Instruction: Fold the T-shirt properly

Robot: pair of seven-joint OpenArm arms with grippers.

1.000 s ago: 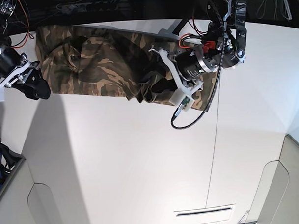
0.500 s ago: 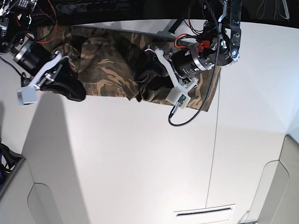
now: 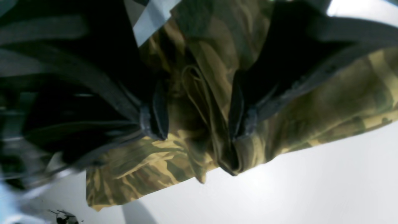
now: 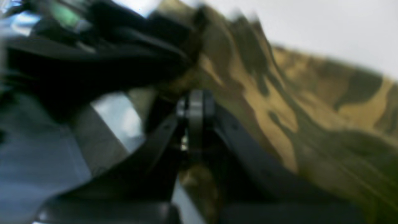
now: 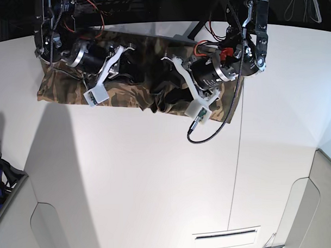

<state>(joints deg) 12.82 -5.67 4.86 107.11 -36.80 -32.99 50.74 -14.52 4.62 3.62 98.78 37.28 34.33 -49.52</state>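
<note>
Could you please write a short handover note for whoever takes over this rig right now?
Left hand: open, fingers either side of a bunched ridge of the T-shirt, not clamped.
Right hand: shut, over the shirt; the blurred view does not show whether cloth is caught.
T-shirt: crumpled in a band along the table's far edge.
Done: no neat fold visible.
Left: the folding itself.

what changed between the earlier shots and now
The right pincer swung in from the table's edge, over the T-shirt, and shut; the blur hides whether it caught cloth. The left pincer stayed open astride a bunched fold, and the shirt stayed spread along the far edge.
</note>
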